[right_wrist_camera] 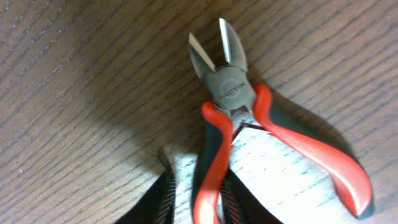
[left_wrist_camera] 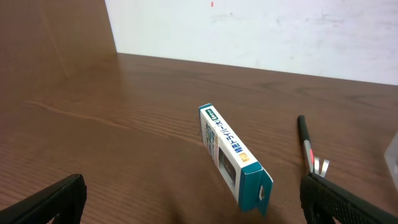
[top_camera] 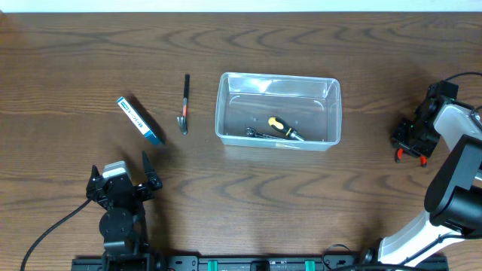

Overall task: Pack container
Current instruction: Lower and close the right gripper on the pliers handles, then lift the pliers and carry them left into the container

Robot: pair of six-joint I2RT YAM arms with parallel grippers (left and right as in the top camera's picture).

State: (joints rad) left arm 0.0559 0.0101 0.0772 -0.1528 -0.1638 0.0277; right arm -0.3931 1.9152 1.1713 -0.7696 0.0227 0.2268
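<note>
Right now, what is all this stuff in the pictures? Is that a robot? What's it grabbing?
Yes, it's a robot, with a left arm and a right arm at a brown wooden table. One picture looks down from above. The other two come from little cameras on each wrist. In the middle sits the clear plastic rectangular bin, with a yellow-and-black-handled screwdriver inside. Left of it lie a thin black tool with a metal tip and a small blue-and-white box. The left fingers are wide open, holding nothing, facing that box. The right fingers sit on either side of one handle of the red-and-black cutting pliers. I can't tell whether they squeeze it yet.
</note>
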